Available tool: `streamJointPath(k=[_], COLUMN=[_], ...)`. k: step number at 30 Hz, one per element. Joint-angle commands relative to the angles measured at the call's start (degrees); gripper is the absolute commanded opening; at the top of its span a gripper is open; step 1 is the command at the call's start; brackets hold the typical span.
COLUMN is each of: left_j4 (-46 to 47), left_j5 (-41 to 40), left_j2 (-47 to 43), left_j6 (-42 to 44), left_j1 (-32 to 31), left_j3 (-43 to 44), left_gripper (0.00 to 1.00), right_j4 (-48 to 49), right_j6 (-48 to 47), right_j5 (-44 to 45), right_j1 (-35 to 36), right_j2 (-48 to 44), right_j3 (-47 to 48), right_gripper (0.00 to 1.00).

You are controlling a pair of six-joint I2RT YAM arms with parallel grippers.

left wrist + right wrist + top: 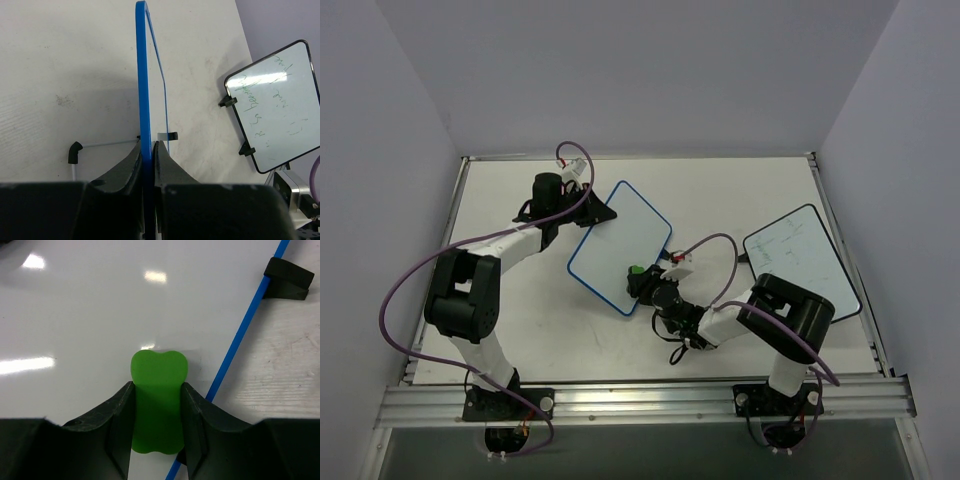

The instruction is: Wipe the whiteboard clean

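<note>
The whiteboard (pixel 620 240), white with a thin blue frame, lies in the middle of the table, its near edge lower. No writing shows on its face. My left gripper (pixel 590 210) is shut on its far left edge; in the left wrist view the blue frame (pixel 143 75) runs edge-on between the shut jaws of that gripper (pixel 148 147). My right gripper (pixel 642 280) is shut on a green eraser (pixel 635 271) that rests on the board near its lower right edge. In the right wrist view the eraser (pixel 158 385) presses on the white face (pixel 90 310), beside the blue frame (pixel 250 320).
A black-framed white board (pixel 800 262) with faint scribbles lies at the right edge of the table; it also shows in the left wrist view (pixel 277 105). A black foot (pixel 288 277) of the blue board sticks out past the frame. The table (pixel 520 320) has walls on three sides.
</note>
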Motion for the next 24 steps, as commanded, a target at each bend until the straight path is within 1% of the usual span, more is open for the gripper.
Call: streamJointPath(k=[1,6,11,18,24], left_j4=[-6.9,-6.8,-6.8,-6.8,-6.8], left_j5=[0.8,0.7,0.8,0.8,0.8], left_j2=[1.9,1.8,1.9,1.9,1.9], left_j6=[6.8,6.7,6.7,6.7,6.6], left_j1=[-4.7,-4.6,-4.7,-4.7,-4.7], left_j3=[-2.0,-2.0,-2.0,-2.0,-1.9], left_gripper=[0.02,0.02,0.02,0.02,0.02], right_j4=[-8.2,-7.6,-8.8,-18.4,-20.6], right_j6=[2.3,1.9,0.4,-2.8,-2.9], right_j5=[-6.7,-7.0,-6.7,-4.1,-3.4], right_j1=[-0.5,-0.4,2.0,8.7,11.9], right_j2=[4.7,5.6,5.0,2.1,2.1], right_j3=[-3.1,-2.6,0.2,9.8,13.9], right_gripper=[0.00,0.00,0.00,0.00,0.00])
